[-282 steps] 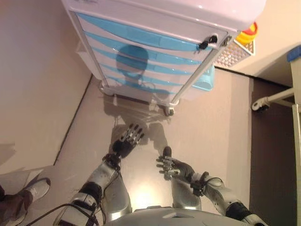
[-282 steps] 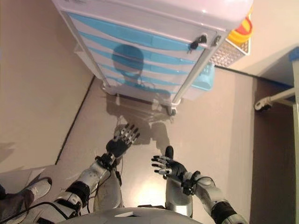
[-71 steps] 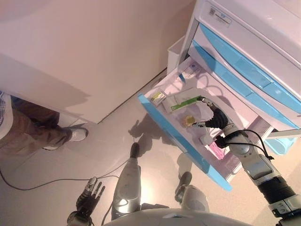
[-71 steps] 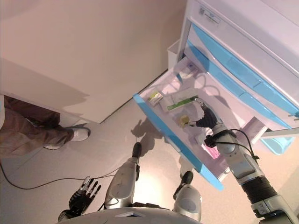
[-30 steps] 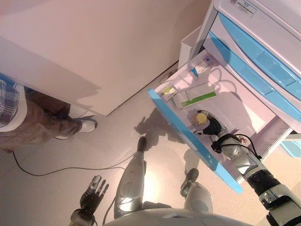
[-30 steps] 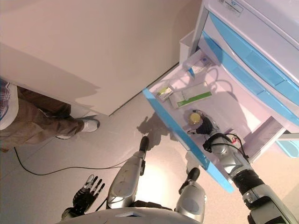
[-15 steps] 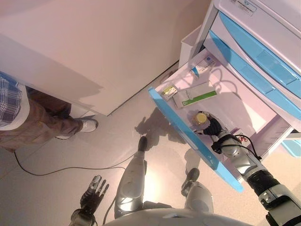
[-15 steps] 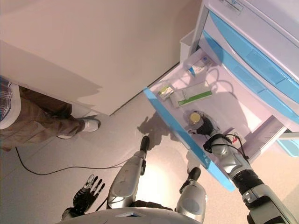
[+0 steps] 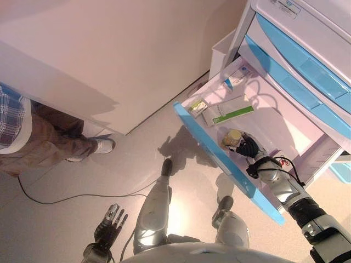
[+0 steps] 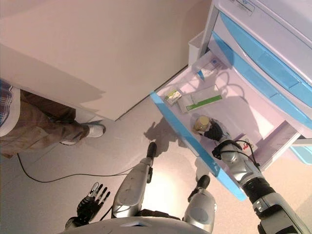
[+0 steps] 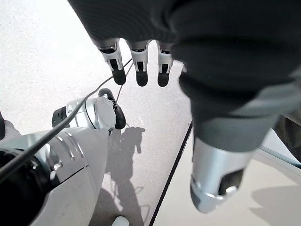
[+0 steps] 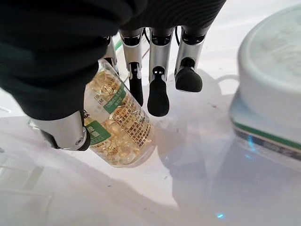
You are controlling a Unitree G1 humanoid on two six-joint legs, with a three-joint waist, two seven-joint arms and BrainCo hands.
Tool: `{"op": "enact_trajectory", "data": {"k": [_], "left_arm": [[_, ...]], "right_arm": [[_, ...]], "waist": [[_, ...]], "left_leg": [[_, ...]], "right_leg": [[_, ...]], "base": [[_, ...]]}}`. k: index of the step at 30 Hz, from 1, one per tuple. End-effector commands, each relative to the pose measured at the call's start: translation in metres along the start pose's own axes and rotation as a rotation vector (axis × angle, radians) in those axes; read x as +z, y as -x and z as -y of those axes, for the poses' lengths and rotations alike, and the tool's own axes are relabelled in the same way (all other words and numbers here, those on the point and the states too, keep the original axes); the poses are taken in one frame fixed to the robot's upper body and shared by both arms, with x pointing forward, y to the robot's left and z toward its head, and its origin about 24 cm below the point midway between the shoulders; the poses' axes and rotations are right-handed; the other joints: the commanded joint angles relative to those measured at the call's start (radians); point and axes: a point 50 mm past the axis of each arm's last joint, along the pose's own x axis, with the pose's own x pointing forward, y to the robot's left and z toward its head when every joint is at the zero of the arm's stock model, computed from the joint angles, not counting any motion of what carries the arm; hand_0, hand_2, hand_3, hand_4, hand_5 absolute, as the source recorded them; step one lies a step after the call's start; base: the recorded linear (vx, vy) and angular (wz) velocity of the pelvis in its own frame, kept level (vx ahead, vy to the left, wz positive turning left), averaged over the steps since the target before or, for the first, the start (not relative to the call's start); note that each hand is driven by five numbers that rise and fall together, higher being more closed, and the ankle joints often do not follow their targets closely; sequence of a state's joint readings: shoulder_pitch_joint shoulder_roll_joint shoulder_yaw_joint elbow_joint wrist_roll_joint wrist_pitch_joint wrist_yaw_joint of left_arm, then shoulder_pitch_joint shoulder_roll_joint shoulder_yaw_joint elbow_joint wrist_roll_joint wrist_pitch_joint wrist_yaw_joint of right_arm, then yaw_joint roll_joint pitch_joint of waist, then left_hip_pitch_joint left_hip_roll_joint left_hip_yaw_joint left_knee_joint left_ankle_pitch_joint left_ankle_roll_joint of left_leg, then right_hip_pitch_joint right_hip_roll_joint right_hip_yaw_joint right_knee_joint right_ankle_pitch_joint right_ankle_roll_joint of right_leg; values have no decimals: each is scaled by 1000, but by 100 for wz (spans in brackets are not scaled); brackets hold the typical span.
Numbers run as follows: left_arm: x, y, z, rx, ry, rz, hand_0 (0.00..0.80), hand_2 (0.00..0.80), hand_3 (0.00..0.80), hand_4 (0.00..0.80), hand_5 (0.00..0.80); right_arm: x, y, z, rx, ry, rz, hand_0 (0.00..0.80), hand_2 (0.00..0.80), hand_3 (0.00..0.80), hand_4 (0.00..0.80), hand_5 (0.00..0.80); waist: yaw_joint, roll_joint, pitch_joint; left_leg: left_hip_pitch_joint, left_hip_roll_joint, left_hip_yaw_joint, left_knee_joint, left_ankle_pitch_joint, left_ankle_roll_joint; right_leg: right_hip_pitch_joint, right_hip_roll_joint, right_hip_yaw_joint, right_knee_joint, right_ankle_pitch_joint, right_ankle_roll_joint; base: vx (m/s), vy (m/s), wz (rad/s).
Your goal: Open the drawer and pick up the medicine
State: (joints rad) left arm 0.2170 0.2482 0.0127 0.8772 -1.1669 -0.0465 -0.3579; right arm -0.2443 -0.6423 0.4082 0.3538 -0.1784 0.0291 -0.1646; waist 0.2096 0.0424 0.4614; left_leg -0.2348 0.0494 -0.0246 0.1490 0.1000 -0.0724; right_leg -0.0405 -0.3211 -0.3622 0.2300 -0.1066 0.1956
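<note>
The cabinet's lower drawer (image 9: 219, 159), with a blue front, stands pulled out. My right hand (image 9: 249, 148) is inside it, shut on a clear medicine bottle (image 9: 232, 138) full of yellow capsules. In the right wrist view the bottle (image 12: 117, 127) sits between my thumb and curled fingers (image 12: 157, 94), tilted, close above the white drawer floor. My left hand (image 9: 108, 222) hangs low at my left side, open and empty, far from the drawer.
A green-and-white box (image 9: 227, 112), a small yellow-green box (image 9: 196, 106) and a blue-and-white box (image 9: 237, 76) lie in the drawer. A white tub (image 12: 268, 80) sits by the bottle. A person's legs (image 9: 33, 137) and a floor cable (image 9: 66, 197) are at left.
The drawer, shut 9.4 s ago, is now open. My right hand has gone from reaching with spread fingers to gripping the bottle. Over the last second it barely moved.
</note>
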Motion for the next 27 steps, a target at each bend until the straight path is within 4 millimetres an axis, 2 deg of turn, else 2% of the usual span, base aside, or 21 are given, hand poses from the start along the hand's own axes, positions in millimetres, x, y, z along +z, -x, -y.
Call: {"op": "enact_trajectory", "data": {"k": [1,6,9,15,22,27], "left_arm": [[-4,3,-1,-14,-63,-35,0,0,0,0,0],[-5,4,-2,-12,-61,-37,0,0,0,0,0],[-7,6,-4,-6,-63,-39,0,0,0,0,0],[-10,9,-7,11,-60,-38,0,0,0,0,0],[-9,11,-12,41,-60,-33,0,0,0,0,0],[-12,14,-16,73,-65,-44,0,0,0,0,0]], "right_arm": [[20,-3,8,-43,-10,116,800,800,800,800,800],[27,-1,10,-52,-7,165,800,800,800,800,800],[38,3,15,-52,-22,236,800,800,800,800,800],[70,17,36,-48,-23,408,800,800,800,800,800],[110,38,59,39,-20,619,800,800,800,800,800],[131,53,73,89,-10,732,800,800,800,800,800]], "waist": [[7,-3,-33],[2,-4,-37],[-5,-9,-49],[-24,-25,-85],[-51,-51,-141],[-63,-64,-190]], "left_leg": [[55,42,16,77,-109,7],[61,43,17,72,-109,8],[69,44,18,61,-107,8],[103,56,37,32,-105,4],[152,76,73,10,-111,0],[197,87,99,-18,-112,-4]], "right_leg": [[-94,0,16,14,114,-39],[-93,1,19,13,115,-38],[-86,4,20,2,118,-36],[-61,13,29,-24,120,-29],[-29,27,53,-50,122,-26],[5,39,65,-79,123,-29]], "base": [[0,0,0],[0,0,0],[0,0,0],[22,-13,-6],[36,-37,-8],[62,-35,-20]]}}
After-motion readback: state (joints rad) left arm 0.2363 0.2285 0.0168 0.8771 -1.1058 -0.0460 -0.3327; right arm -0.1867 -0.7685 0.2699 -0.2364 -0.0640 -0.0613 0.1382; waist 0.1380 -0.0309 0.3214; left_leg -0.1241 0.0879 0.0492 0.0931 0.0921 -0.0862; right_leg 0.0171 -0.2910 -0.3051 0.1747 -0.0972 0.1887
